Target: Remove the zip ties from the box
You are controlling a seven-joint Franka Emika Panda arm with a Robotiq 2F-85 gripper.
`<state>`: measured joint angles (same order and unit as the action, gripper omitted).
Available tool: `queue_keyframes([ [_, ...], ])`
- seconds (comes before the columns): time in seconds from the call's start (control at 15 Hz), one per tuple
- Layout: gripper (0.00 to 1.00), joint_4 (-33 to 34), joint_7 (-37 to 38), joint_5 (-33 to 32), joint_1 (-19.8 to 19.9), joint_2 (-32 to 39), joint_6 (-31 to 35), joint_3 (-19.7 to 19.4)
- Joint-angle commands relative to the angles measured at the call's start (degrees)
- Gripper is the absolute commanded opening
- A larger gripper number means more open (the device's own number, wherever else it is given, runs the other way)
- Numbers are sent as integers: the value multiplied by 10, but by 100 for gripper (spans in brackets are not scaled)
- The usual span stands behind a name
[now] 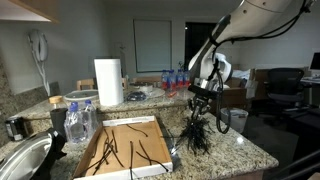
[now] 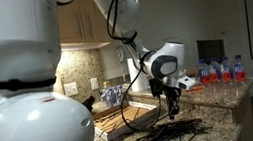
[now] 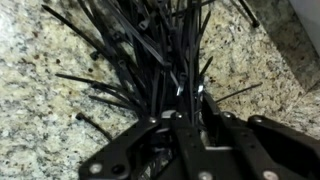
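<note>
A bundle of black zip ties [image 1: 196, 135] is seen outside the box [image 1: 128, 132], lying in a loose heap on the speckled granite counter [image 1: 235, 150] just beside the box's far corner, with the ends splayed out over the stone. The gripper [image 1: 201, 100] is positioned directly above this bundle, pointing downward, and its fingers are opening just above the ties. In the wrist view the gripper [image 3: 185, 115] is seen at the bottom edge, its dark fingers slightly open above several strands, while the zip ties [image 3: 150, 50] fan away from it across the granite. In an exterior view the gripper [image 2: 173, 104] is shown hanging over the zip ties [image 2: 171, 133], whose tips are spread in a low, tangled heap touching the counter near its edge. The box, a shallow open cardboard tray, is set flat on the counter, and a few loose ties [image 1: 120, 152] are seen lying scattered on its floor, apart from the bundle lying on the counter. A white paper towel roll [image 1: 108, 82] is stood upright behind the box, and a clear plastic container [image 1: 80, 120] is placed near the box's other far corner. A metal pot lid is propped up on the counter at the near end. A row of water bottles [image 2: 222, 69] is lined up in the background, well apart from the gripper.
</note>
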<state>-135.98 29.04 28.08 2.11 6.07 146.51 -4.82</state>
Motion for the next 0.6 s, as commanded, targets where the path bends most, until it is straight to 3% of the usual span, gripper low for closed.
queue_keyframes([
  [0.0, 56, -11, -35, 19, 3, -7, 30, 13],
  [0.4, 94, -35, -99, 29, -3, -66, -4, 37],
  [0.53, 100, -46, -112, 20, -8, -91, -18, 43],
])
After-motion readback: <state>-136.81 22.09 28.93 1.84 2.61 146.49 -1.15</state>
